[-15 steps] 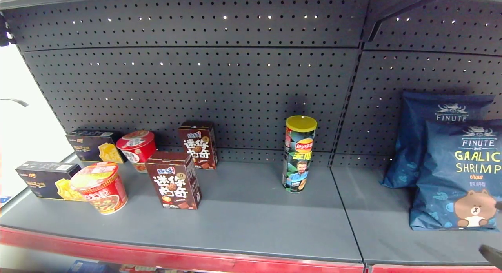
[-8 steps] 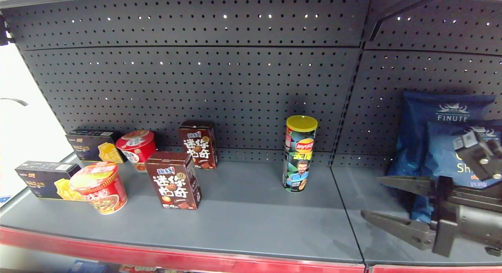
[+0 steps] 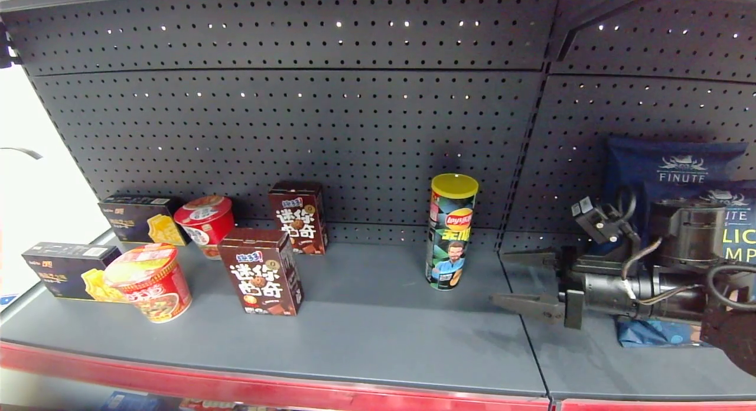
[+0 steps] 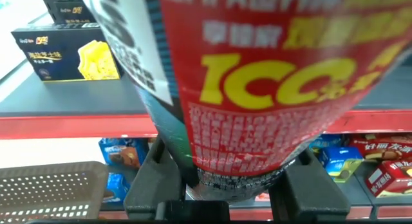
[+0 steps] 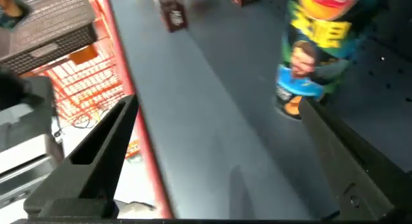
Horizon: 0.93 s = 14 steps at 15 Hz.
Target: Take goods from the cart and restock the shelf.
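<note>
Hovering agape beside the chip can [image 3: 452, 231], right tool [image 3: 499, 279] empty — left tool [image 4: 235, 185] grips, seemingly, a red canister [image 4: 257, 89].

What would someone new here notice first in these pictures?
The right gripper, open, hangs over the shelf just right of the upright yellow-lidded chip can, with blue snack bags behind the arm. In the left wrist view, a big red canister sits clamped in the left gripper, in front of the shelf's red edge.
</note>
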{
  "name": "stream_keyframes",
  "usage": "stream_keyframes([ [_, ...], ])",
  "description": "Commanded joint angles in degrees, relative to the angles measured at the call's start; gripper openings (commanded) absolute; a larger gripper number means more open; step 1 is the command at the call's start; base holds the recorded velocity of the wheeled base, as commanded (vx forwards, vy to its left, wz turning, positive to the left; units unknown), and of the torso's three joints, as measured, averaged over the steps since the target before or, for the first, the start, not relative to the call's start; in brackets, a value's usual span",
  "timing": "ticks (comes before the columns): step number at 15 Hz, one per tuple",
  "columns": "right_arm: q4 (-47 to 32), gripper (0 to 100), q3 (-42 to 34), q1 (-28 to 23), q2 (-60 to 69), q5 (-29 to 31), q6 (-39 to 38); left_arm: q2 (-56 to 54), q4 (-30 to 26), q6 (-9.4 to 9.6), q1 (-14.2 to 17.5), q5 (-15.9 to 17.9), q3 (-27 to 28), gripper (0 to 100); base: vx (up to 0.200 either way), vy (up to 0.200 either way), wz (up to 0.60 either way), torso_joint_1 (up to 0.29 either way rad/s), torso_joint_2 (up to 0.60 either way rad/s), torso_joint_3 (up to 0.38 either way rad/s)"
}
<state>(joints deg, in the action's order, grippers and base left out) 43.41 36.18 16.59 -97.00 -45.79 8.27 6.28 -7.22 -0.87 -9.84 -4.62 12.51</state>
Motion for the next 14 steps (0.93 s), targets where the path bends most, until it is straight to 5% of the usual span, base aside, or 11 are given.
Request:
stream_keyframes([
  [1,0.18,100,3.46,-0.51,-6.53,-0.09,0.00,0.14,0.01,-0.01,-0.01,-0.04,0.06,0,0.000,0.000,0.00,0.000,0.00,0.000],
  [14,-0.26,100,17.34,-1.91,-19.63,2.11,-0.62,0.05,-0.17,-0.01,0.08,-0.21,-0.03,0,0.000,0.000,0.00,0.000,0.00,0.000],
])
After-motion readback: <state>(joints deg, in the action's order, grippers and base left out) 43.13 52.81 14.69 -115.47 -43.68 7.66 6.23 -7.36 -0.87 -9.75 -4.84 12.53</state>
